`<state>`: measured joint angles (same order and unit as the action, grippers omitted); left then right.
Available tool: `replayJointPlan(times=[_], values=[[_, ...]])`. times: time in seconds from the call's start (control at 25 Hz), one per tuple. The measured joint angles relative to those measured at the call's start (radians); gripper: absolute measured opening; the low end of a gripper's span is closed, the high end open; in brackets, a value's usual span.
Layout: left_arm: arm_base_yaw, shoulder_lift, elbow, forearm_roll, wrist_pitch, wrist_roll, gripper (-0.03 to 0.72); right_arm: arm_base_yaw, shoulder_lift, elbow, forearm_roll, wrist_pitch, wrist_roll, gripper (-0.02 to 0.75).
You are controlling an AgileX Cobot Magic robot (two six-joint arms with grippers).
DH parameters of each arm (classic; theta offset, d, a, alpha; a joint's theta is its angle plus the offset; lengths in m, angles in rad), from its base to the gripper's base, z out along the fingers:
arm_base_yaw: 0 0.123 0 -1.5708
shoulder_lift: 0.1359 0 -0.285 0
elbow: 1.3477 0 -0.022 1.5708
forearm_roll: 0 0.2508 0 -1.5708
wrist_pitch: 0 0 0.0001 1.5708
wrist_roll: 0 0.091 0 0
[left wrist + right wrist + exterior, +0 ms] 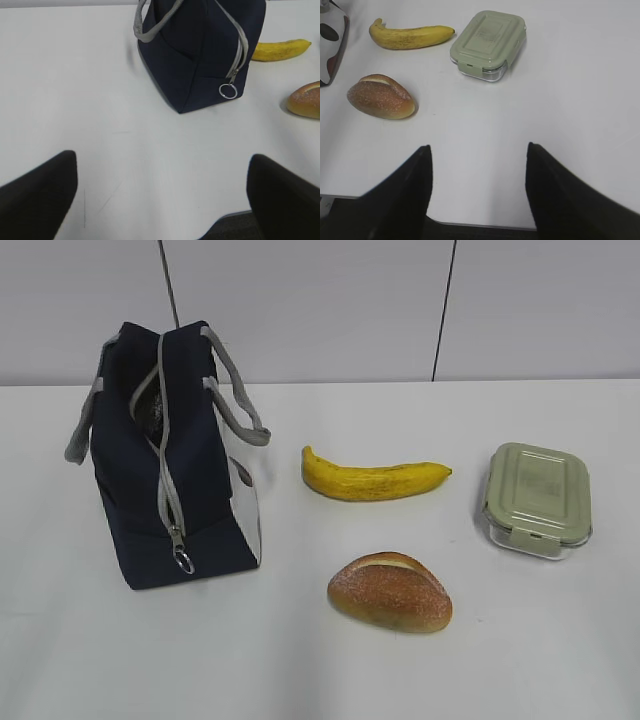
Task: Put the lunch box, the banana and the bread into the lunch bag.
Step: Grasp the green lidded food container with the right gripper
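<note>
I see even, bright overhead light, soft shadows on the white surface (pixel 560 640), and blurred dark foreground in both wrist views

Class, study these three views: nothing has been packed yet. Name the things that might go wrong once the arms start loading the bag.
1. The lunch bag stands tall and soft, its zipper gap looks narrow; a push could tip it or block entry.
2. The bread and banana are rounded, so either might roll or slip from the jaws.
3. The lunch box is the widest item and may catch on the opening.
</note>
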<state>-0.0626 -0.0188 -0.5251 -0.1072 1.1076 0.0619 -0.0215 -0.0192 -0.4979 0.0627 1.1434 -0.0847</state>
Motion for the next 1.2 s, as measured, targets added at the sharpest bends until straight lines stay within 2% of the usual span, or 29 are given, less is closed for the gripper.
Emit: replayJointPlan(times=[0.36, 0.6, 0.72, 0.92, 1.2], values=[[0.0, 0.0, 0.0, 0.0, 0.0, 0.0, 0.661, 0.0, 0.0, 0.0, 0.0, 0.0, 0.0, 0.438], [0.0, 0.0, 0.0, -0.003, 0.0, 0.0, 0.589, 0.0, 0.0, 0.0, 0.0, 0.0, 0.0, 0.438], [0.0, 0.031, -0.015, -0.009, -0.001, 0.0, 0.578, 0.0, 0.0, 0.0, 0.0, 0.0, 0.0, 0.438], [0.0, 0.219, -0.129, -0.026, -0.066, 0.0, 0.572, 0.0, 0.0, 0.0, 0.0, 0.0, 0.0, 0.438], [0.0, 0.63, -0.353, -0.188, -0.108, 0.0, 0.515, 0.0, 0.0, 0.0, 0.0, 0.0, 0.0, 0.438]])
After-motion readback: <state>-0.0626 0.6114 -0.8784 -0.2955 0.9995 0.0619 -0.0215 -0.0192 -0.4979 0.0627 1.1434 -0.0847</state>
